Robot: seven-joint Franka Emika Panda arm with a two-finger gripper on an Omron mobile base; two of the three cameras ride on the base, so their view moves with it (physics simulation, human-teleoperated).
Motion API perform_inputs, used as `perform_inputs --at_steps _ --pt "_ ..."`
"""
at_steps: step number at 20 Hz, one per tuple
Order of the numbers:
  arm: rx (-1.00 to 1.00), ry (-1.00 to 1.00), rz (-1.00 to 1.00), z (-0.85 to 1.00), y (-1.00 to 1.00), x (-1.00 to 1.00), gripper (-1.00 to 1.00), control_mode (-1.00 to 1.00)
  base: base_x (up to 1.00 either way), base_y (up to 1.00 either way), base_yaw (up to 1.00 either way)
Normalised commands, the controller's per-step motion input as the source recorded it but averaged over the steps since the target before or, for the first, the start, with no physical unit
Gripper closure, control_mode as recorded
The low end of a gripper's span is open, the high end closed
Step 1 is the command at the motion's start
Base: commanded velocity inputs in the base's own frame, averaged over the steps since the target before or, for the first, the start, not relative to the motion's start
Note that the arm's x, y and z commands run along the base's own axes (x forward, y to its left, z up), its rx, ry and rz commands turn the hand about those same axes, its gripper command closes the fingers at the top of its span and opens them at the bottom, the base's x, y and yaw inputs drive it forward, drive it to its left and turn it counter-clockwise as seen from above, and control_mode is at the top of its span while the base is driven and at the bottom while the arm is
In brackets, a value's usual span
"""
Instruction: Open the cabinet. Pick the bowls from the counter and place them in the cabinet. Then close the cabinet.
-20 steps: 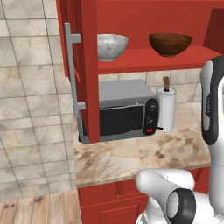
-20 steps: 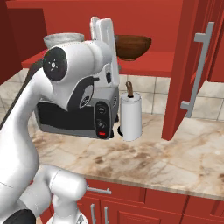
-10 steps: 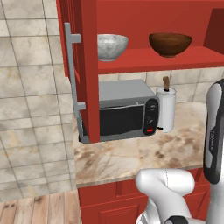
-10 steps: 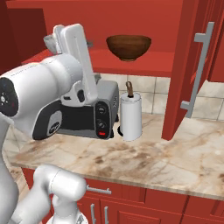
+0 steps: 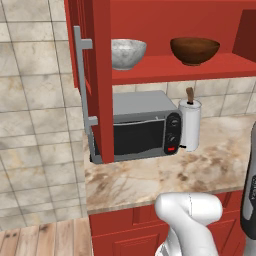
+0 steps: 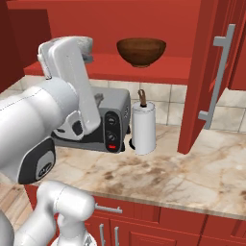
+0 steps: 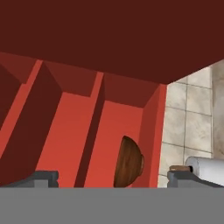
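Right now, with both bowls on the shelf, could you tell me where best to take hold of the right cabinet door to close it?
Probably grip the long vertical bar handle of the open right cabinet door near mid-height, approaching from its handle face, jaws horizontal across the bar, which stands off the panel.

The arm (image 6: 57,110) is glossy white with rounded, bulging links, a dark grey round joint cap at nine o'clock, a dark band between segments, and two small dark grey finger tips (image 7: 41,177).
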Motion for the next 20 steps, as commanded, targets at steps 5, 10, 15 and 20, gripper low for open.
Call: perform_inputs --at_steps 5,10,15,20 --pt "0.0 -0.01 0.0 -0.18 0.01 -0.26 -1.0 -1.0 0.0 0.0 0.0" --pt "0.0 0.0 0.02 -0.71 -0.16 0.02 -1.0 -1.0 0.0 0.0 0.0" --pt "0.0 -0.02 0.05 -0.77 -0.18 0.05 -1.0 -1.0 0.0 0.0 0.0" --pt "0.0 -0.05 0.01 -0.12 -0.1 -0.32 -1.0 -1.0 0.0 0.0 0.0"
